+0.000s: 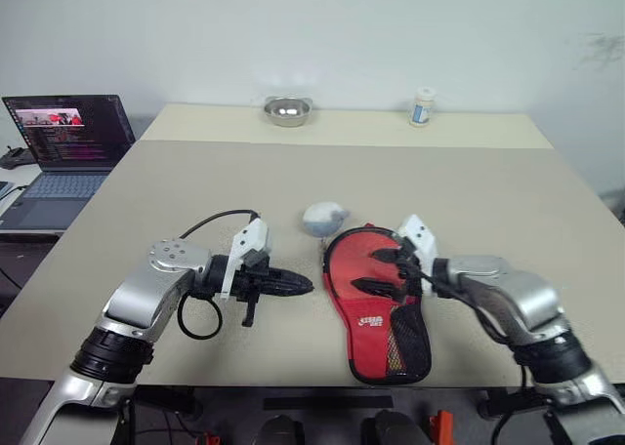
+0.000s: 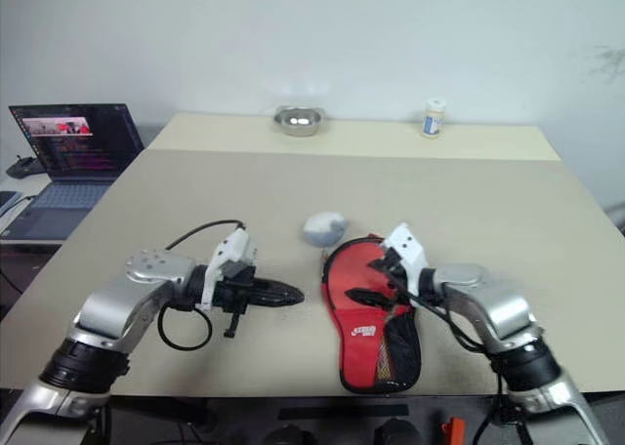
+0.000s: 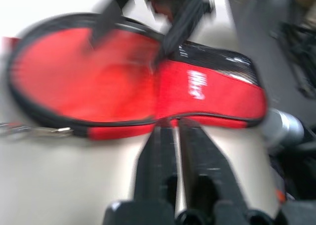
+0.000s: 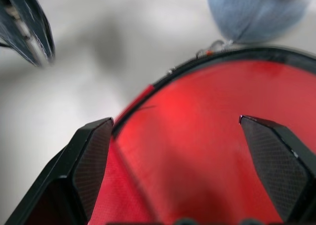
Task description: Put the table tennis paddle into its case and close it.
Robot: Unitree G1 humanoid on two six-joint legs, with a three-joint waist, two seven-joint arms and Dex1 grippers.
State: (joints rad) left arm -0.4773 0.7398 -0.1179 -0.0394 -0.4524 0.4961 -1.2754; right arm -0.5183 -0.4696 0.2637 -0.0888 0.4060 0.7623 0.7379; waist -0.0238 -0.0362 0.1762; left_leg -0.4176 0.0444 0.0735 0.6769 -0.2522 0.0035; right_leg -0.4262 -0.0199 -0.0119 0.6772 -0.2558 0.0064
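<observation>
Hovering our wide-open, empty right gripper (image 1: 383, 271) over the red black-piped paddle-shaped case (image 1: 376, 308), we kept the left gripper (image 1: 301, 286) beside it, nearly closed, empty.

From my head cameras I look forward and down across the tabletop (image 1: 293, 172), far enough back to take in its far edge, with the case (image 1: 376, 299) lying near the front edge. The two eyes share almost the whole scene, including the case and both claws. My left wrist camera sits low and close, looking along the left claw (image 3: 178, 131) toward the side of the case (image 3: 123, 82), with the right claw's fingers (image 3: 180, 22) beyond it. My right wrist camera hangs very near above the case (image 4: 197, 151), looking between the right claw's fingers (image 4: 91, 161), with the left claw (image 4: 27, 27) just beside the case.
</observation>
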